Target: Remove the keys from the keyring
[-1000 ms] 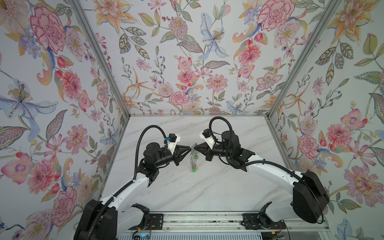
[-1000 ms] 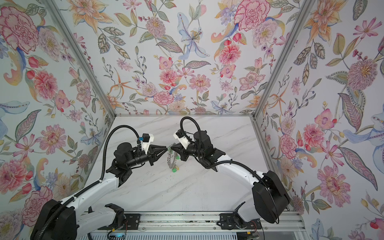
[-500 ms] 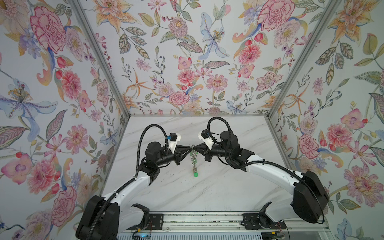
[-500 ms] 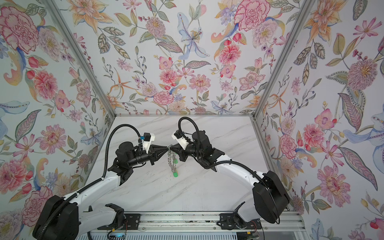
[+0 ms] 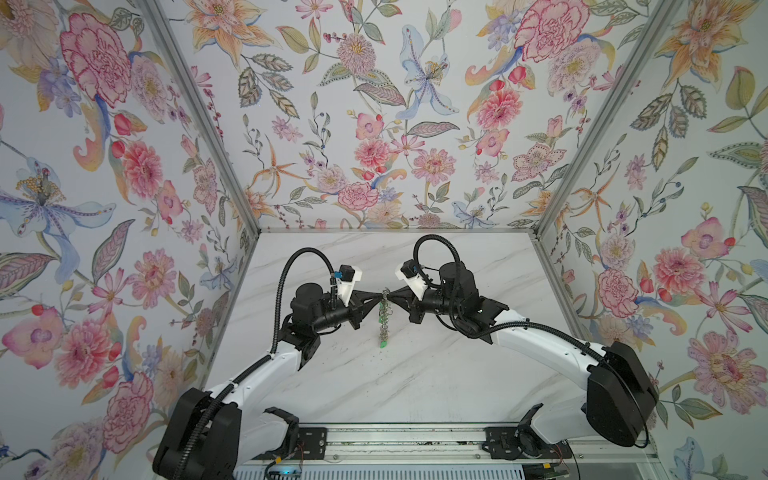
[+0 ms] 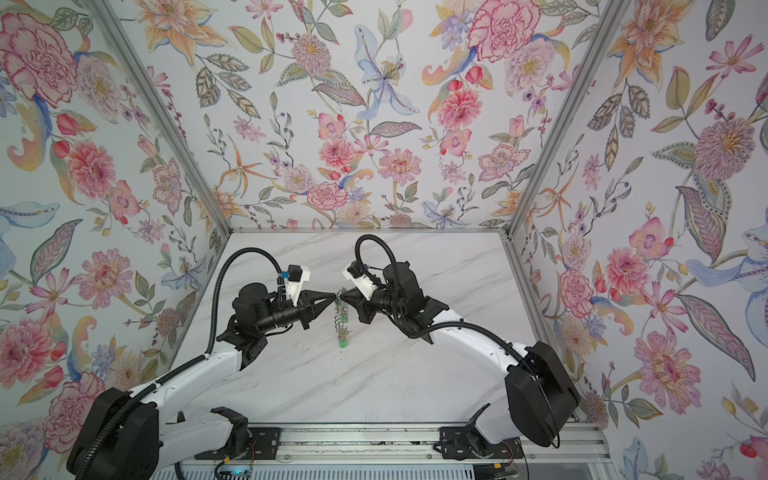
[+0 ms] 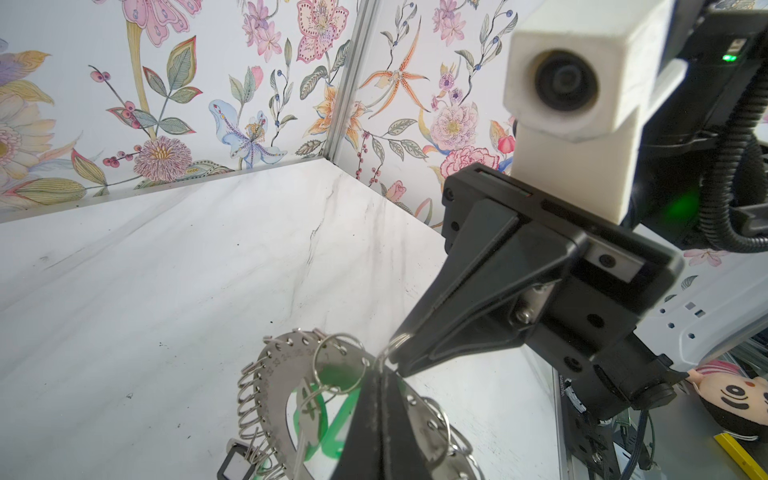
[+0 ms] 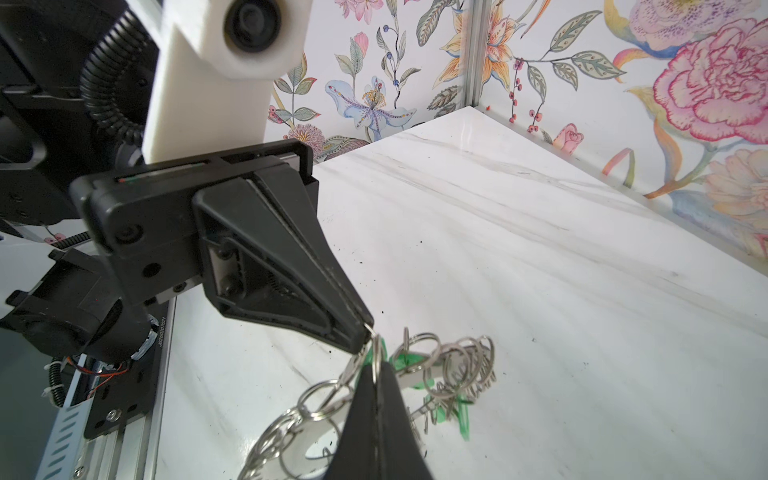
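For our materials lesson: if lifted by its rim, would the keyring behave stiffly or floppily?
The keyring looks like flat metal, so probably stiff and fairly heavy. Its wire loops and keys dangle loosely, so they would likely swing and tangle.

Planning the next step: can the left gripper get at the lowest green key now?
Probably not yet. The left gripper is shut on the top of the keyring. The green key hangs unobstructed below, but the gripper must release first.

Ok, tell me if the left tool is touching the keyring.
Touching. The right wrist view shows the left tool shut, its tips pinching a wire loop on the keyring.
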Robot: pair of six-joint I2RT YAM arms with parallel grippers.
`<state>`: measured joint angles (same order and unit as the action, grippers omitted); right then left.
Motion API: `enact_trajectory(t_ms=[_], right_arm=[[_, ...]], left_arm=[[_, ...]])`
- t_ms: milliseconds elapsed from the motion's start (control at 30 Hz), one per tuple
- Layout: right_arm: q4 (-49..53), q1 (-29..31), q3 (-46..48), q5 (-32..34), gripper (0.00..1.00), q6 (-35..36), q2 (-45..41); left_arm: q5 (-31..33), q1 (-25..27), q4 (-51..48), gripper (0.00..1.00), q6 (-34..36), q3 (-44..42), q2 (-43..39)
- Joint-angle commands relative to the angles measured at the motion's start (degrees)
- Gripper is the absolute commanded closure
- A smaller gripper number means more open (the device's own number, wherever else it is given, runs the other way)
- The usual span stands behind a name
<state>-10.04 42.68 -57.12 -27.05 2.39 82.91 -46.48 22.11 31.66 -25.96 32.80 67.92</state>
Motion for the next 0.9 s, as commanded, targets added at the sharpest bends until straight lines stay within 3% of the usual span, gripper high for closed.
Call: enact_trajectory(t_ms=[0,367,600,867], right_arm=[[-1.23,0.49,-1.94,-0.39,1.0,1.17,-0.14],[-5.91,-0.68,0.6,1.56,1.0,-3.19,-0.77],[-25.62,-0.9,8.35,2.94,1.0,-14.38,-1.8],[-44.3,-0.37,13.37,8.14,1.0,-20.35,-0.91]], left_arm=[[2.33,-0.39,-0.12,1.0,1.58,1.22,-1.53],[7.54,-1.67,-1.49,1.0,1.81,-0.6,-5.11],[5.31,-1.75,4.84,1.0,-2.7,-3.16,-2.86],[2.95,-1.71,5.33,1.0,-5.95,-2.7,0.01]])
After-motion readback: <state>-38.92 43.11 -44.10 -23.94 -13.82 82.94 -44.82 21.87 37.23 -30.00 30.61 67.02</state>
